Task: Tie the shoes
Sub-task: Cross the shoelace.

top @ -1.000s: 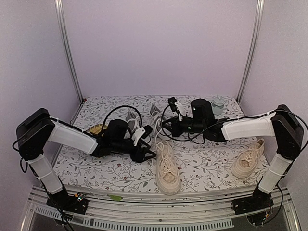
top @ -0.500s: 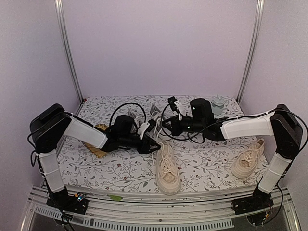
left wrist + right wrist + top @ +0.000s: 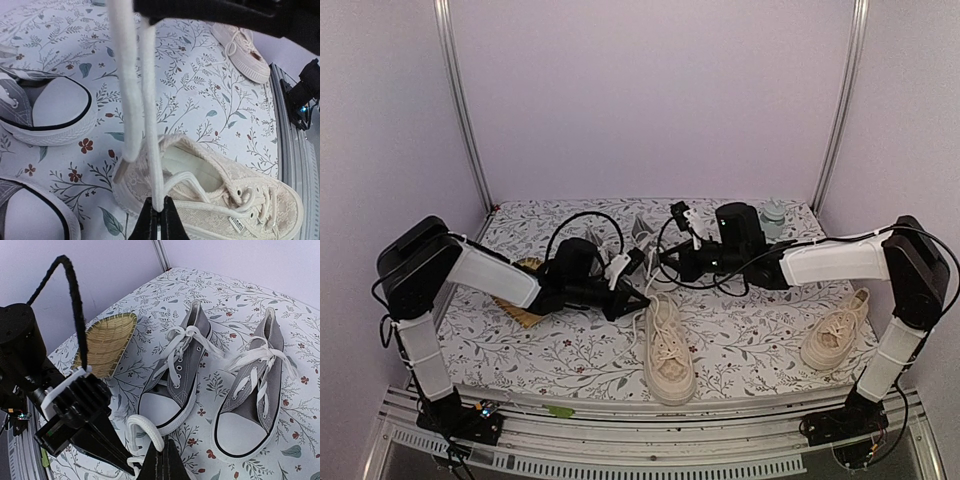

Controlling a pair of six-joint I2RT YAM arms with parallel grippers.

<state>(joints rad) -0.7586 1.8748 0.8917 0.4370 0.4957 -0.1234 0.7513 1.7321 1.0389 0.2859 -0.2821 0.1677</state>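
My left end effector is clenched on a white lace. It pinches one strand at the bottom centre of the left wrist view, just over the heel of the cream sneaker. That strand runs straight up to the top of the frame. A second strand hangs beside it, with its tip loose near the sneaker's heel collar.

My right end effector is also clenched. It sits at the bottom centre of its own view, with a loop of the same lace curling against its tips. From above, the two end effectors meet in the middle of the frame, just behind the cream sneaker, whose toe points at the lower edge.

The grey pair stands side by side and close together on the floral surface, in the centre and right of the right wrist view. Their white laces lie loose and knotted over the tongues. The second cream sneaker rests well apart at the right of the overhead frame. A woven basket lies to the left of the grey pair.
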